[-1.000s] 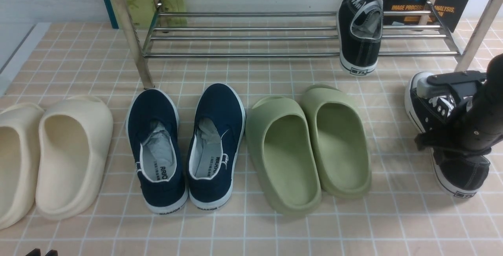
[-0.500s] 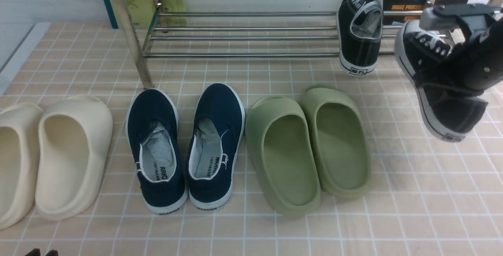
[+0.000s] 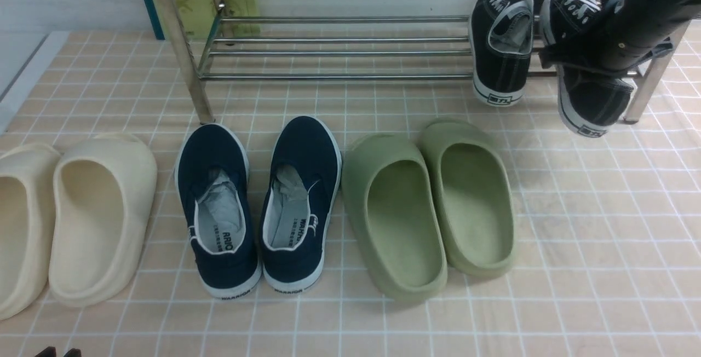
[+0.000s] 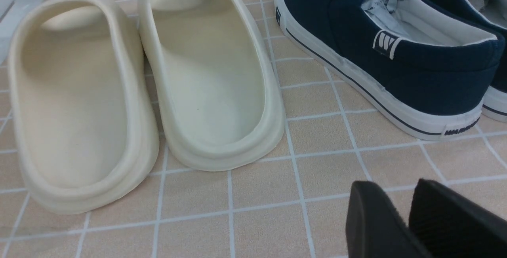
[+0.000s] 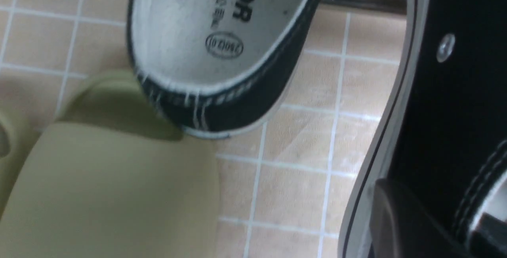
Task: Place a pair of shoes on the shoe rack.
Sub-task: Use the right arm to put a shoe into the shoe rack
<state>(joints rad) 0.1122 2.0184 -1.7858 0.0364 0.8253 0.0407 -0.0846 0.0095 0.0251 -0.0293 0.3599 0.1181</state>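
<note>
Peach tiles are covering the surface (image 3: 575,291) on which a steel shoe rack (image 3: 339,76) is standing at the far edge. One black sneaker (image 3: 503,45) is resting on the rack's lower tier near its right end, toe pointing inward and heel overhanging the front bar. The right end effector (image 3: 594,53) is clamping the other black sneaker (image 3: 589,99) across its collar and holding it in the air just right of the first one. This one is hanging heel-down in front of the rack's right front leg; whether it is touching the bars cannot be told. In a row nearer the robot, cream slippers (image 3: 98,209), navy slip-ons (image 3: 298,182) and green slippers (image 3: 394,209) are sitting side by side. The left end effector (image 4: 408,218) is hovering low near the cream slippers, its fingers (image 4: 372,214) standing slightly apart and gripping nothing.
</note>
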